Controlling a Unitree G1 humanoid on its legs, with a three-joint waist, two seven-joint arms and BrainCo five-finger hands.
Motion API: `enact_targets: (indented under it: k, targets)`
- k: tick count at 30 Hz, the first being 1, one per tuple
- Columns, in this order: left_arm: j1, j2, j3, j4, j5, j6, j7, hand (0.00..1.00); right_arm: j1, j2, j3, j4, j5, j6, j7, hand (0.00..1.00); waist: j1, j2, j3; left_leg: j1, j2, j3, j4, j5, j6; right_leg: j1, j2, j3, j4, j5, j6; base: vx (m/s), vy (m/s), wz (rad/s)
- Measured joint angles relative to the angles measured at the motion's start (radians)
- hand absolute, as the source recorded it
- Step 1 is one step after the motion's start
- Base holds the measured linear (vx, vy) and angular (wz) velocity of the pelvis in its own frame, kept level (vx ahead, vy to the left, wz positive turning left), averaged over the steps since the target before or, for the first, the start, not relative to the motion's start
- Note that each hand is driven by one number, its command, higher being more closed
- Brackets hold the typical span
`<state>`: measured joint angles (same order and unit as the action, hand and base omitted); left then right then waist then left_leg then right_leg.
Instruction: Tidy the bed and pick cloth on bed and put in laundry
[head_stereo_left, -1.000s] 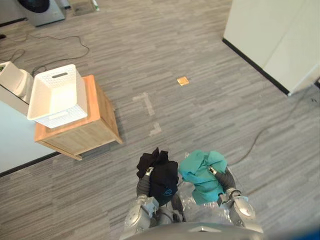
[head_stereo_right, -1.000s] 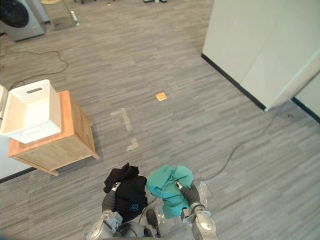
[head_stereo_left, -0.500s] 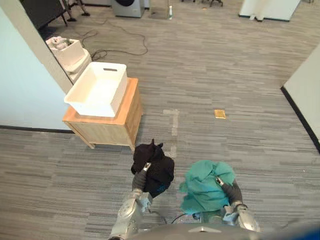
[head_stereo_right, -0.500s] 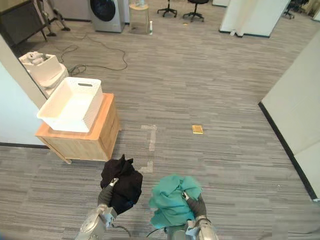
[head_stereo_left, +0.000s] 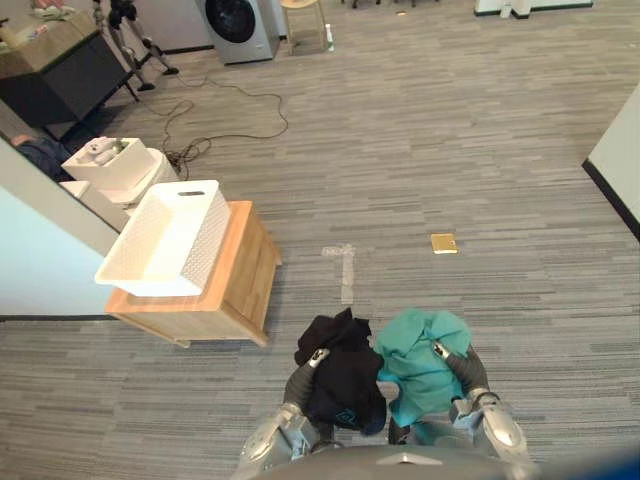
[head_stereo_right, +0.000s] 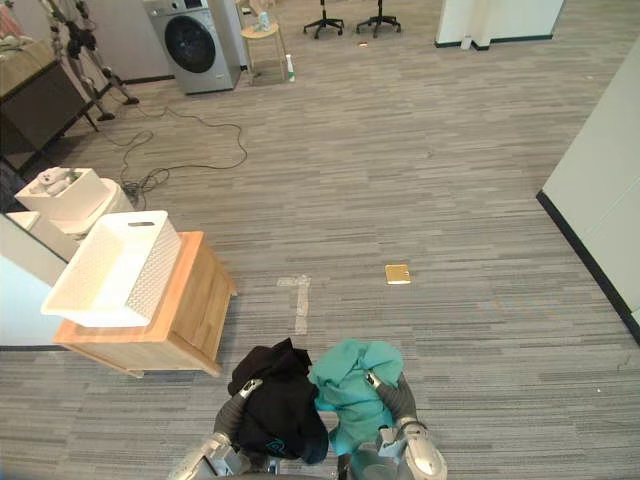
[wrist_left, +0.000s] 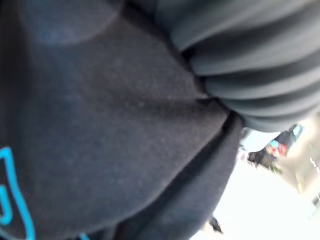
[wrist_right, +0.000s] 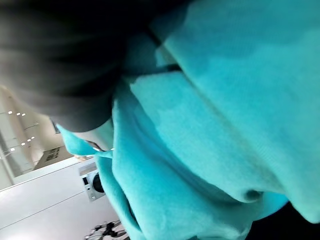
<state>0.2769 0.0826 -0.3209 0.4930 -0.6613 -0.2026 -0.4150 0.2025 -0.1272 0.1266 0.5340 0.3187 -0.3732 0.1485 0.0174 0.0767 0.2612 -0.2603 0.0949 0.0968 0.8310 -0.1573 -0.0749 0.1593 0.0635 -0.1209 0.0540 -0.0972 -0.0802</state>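
Ahead and left of the left hand (head_stereo_left: 318, 356), a wooden table (head_stereo_left: 228, 300) carries a white basket (head_stereo_left: 165, 238) whose bare bottom shows, while that hand clutches a black cloth (head_stereo_left: 345, 382) and the right hand (head_stereo_left: 440, 350) beside it grips a teal cloth (head_stereo_left: 418, 380).

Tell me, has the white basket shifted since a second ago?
No. The white basket still sits atop the wooden cabinet; the whole view swung, so the camera moved.
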Motion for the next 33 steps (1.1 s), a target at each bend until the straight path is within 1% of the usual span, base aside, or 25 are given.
enact_targets:
  k: [1,2,4,5,6,7,9,11,12,13,14,15,16,17,18,21,24,25,26,27,28,29,30,32,33]
  targets:
    - [-0.005,-0.006,-0.025,-0.004,-0.026,0.023,-0.002,1.00,0.000,0.000,-0.001,-0.022,0.000,0.009,0.008,1.00,-0.006,-0.008,0.004,0.027,-0.012,0.059,-0.219,0.003,0.005,0.031,-0.003,-0.004,-0.011,-0.005,0.011,0.40,-0.017,0.04]
    - [-0.010,-0.010,-0.032,-0.004,-0.034,0.038,-0.002,1.00,0.000,0.000,-0.001,-0.028,0.000,0.014,0.008,1.00,-0.007,-0.013,0.005,0.050,-0.022,0.095,-0.335,0.017,0.009,0.050,-0.004,-0.007,-0.016,-0.008,0.016,0.50,0.006,0.06]
    - [-0.027,-0.025,-0.071,-0.003,-0.082,0.106,-0.005,1.00,0.018,0.000,-0.002,-0.038,-0.004,0.031,0.006,1.00,-0.010,-0.029,0.010,0.138,-0.069,0.224,-0.651,0.135,0.046,0.113,-0.011,-0.061,-0.050,-0.033,0.054,0.41,0.041,0.05]
    - [-0.027,-0.028,-0.078,-0.002,-0.093,0.122,-0.008,1.00,0.022,0.001,-0.001,-0.044,-0.009,0.033,0.006,1.00,-0.010,-0.028,0.007,0.156,-0.077,0.251,-0.696,0.166,0.055,0.126,-0.011,-0.069,-0.055,-0.045,0.059,0.39,0.073,0.14]
    - [-0.029,-0.029,-0.088,0.003,-0.105,0.144,-0.012,1.00,0.030,0.002,-0.001,-0.052,-0.011,0.034,0.005,1.00,-0.010,-0.027,0.002,0.173,-0.085,0.292,-0.735,0.203,0.081,0.141,-0.011,-0.084,-0.054,-0.068,0.060,0.38,0.097,0.35]
    - [-0.034,-0.027,-0.097,0.024,-0.104,0.162,-0.013,1.00,0.044,0.011,-0.001,-0.044,-0.020,0.045,-0.001,1.00,-0.017,-0.041,-0.015,0.186,-0.111,0.315,-0.757,0.222,0.170,0.153,-0.027,-0.101,-0.044,-0.105,0.071,0.37,0.099,0.39]
    - [-0.058,-0.031,-0.102,0.043,-0.104,0.163,-0.011,1.00,0.044,0.019,0.001,-0.038,-0.029,0.062,-0.008,1.00,-0.023,-0.050,-0.025,0.188,-0.137,0.339,-0.755,0.207,0.192,0.139,-0.054,-0.120,0.011,-0.122,0.094,0.34,0.129,0.47]
    - [-0.058,-0.032,-0.098,0.048,-0.104,0.160,0.004,1.00,0.051,0.031,0.003,-0.035,-0.031,0.073,-0.008,1.00,-0.020,-0.051,-0.033,0.219,-0.145,0.333,-0.762,0.142,0.231,0.098,-0.076,-0.171,0.171,-0.163,0.160,0.36,0.165,0.44]
    - [-0.059,-0.022,-0.096,0.048,-0.102,0.155,0.025,1.00,0.051,0.038,0.008,-0.028,-0.035,0.080,-0.013,1.00,-0.013,-0.069,-0.037,0.252,-0.160,0.314,-0.759,0.110,0.232,0.042,-0.123,-0.200,0.369,-0.183,0.190,0.42,0.143,0.31]
    - [-0.059,-0.006,-0.078,0.046,-0.103,0.150,0.036,1.00,0.048,0.041,0.028,-0.029,-0.041,0.082,-0.019,1.00,-0.007,-0.086,-0.039,0.301,-0.178,0.299,-0.756,0.077,0.232,-0.052,-0.203,-0.234,0.651,-0.142,0.199,0.44,0.118,0.27]
    - [-0.056,-0.009,-0.075,0.045,-0.103,0.146,0.043,1.00,0.049,0.038,0.040,-0.030,-0.046,0.082,-0.023,1.00,-0.005,-0.095,-0.041,0.320,-0.191,0.286,-0.752,0.063,0.233,-0.108,-0.247,-0.239,0.788,-0.115,0.191,0.47,0.095,0.48]
    - [-0.056,0.008,-0.072,0.046,-0.103,0.143,0.065,1.00,0.047,0.037,0.059,-0.038,-0.057,0.082,-0.025,1.00,-0.016,-0.103,-0.045,0.353,-0.201,0.253,-0.736,0.032,0.235,-0.194,-0.314,-0.240,1.013,-0.097,0.175,0.47,0.075,0.85]
    - [-0.050,0.024,-0.071,0.045,-0.103,0.134,0.091,1.00,0.050,0.036,0.069,-0.050,-0.060,0.082,-0.026,1.00,-0.031,-0.097,-0.044,0.393,-0.199,0.204,-0.729,0.013,0.233,-0.248,-0.353,-0.241,1.121,-0.102,0.164,0.46,0.063,1.06]
    - [-0.047,0.034,-0.070,0.045,-0.103,0.128,0.103,1.00,0.056,0.037,0.074,-0.058,-0.060,0.081,-0.026,1.00,-0.034,-0.095,-0.043,0.412,-0.196,0.176,-0.730,0.008,0.233,-0.272,-0.361,-0.237,1.144,-0.108,0.154,0.44,0.010,1.09]
    - [-0.045,0.047,-0.067,0.045,-0.103,0.117,0.119,1.00,0.069,0.036,0.082,-0.073,-0.059,0.080,-0.026,1.00,-0.035,-0.093,-0.042,0.437,-0.190,0.135,-0.731,0.001,0.232,-0.310,-0.366,-0.217,1.146,-0.113,0.145,0.51,-0.077,1.40]
    - [-0.041,0.066,-0.040,0.045,-0.104,0.098,0.153,1.00,0.077,0.036,0.110,-0.088,-0.060,0.079,-0.035,1.00,-0.049,-0.091,-0.034,0.497,-0.168,-0.001,-0.730,-0.005,0.229,-0.378,-0.358,-0.166,0.971,-0.125,0.141,0.41,-0.137,1.48]
    - [-0.041,0.069,-0.024,0.044,-0.107,0.078,0.162,1.00,0.069,0.036,0.132,-0.088,-0.060,0.065,-0.033,1.00,-0.054,-0.083,-0.025,0.513,-0.116,-0.139,-0.699,-0.048,0.182,-0.362,-0.265,-0.071,0.536,-0.103,0.161,0.33,-0.279,1.44]
    - [-0.038,0.074,-0.023,0.043,-0.106,0.074,0.163,1.00,0.067,0.039,0.135,-0.092,-0.059,0.055,-0.031,1.00,-0.050,-0.092,-0.030,0.494,-0.111,-0.192,-0.678,-0.080,0.152,-0.347,-0.233,0.012,0.330,-0.063,0.190,0.34,-0.424,1.66]
    - [-0.031,0.088,-0.028,0.039,-0.105,0.066,0.163,1.00,0.076,0.041,0.135,-0.105,-0.058,0.043,-0.029,1.00,-0.050,-0.124,-0.034,0.483,-0.126,-0.233,-0.661,-0.117,0.125,-0.336,-0.235,0.085,0.196,-0.033,0.226,0.29,-0.401,1.44]
    - [-0.029,0.096,-0.025,0.035,-0.104,0.062,0.166,1.00,0.081,0.041,0.135,-0.107,-0.058,0.040,-0.027,1.00,-0.047,-0.139,-0.029,0.483,-0.132,-0.254,-0.643,-0.136,0.115,-0.328,-0.239,0.100,0.192,0.037,0.222,0.28,-0.425,1.20]
    - [-0.032,0.085,-0.022,0.044,-0.105,0.062,0.177,1.00,0.076,0.028,0.134,-0.106,-0.057,0.040,-0.023,1.00,-0.039,-0.106,-0.027,0.479,-0.107,-0.276,-0.602,-0.172,0.087,-0.316,-0.216,0.092,0.225,0.068,0.180,0.21,-0.339,0.62]
    - [-0.021,0.076,-0.022,0.041,-0.105,0.059,0.181,1.00,0.077,0.012,0.133,-0.107,-0.057,0.039,-0.021,1.00,-0.028,-0.079,-0.037,0.470,-0.081,-0.272,-0.592,-0.183,0.075,-0.319,-0.201,0.072,0.232,0.056,0.168,0.26,-0.371,0.58]
    - [-0.006,0.062,-0.021,0.042,-0.107,0.047,0.182,1.00,0.060,-0.012,0.135,-0.106,-0.057,0.039,-0.018,1.00,-0.018,-0.034,-0.053,0.432,-0.048,-0.262,-0.542,-0.190,0.060,-0.324,-0.184,0.035,0.243,0.031,0.149,0.26,-0.304,0.64]
    - [0.003,0.045,-0.012,0.041,-0.114,0.036,0.182,1.00,0.035,-0.023,0.135,-0.107,-0.057,0.040,-0.015,1.00,-0.027,-0.024,-0.044,0.345,-0.028,-0.194,-0.387,-0.153,0.029,-0.289,-0.196,-0.031,0.230,0.002,0.135,0.24,-0.273,1.04]
    - [0.007,0.037,0.002,0.039,-0.114,0.035,0.181,1.00,0.027,-0.031,0.140,-0.111,-0.058,0.041,-0.015,1.00,-0.024,-0.018,-0.025,0.289,0.001,-0.120,-0.247,-0.098,0.003,-0.208,-0.202,-0.089,0.186,-0.004,0.126,0.19,-0.257,1.31]
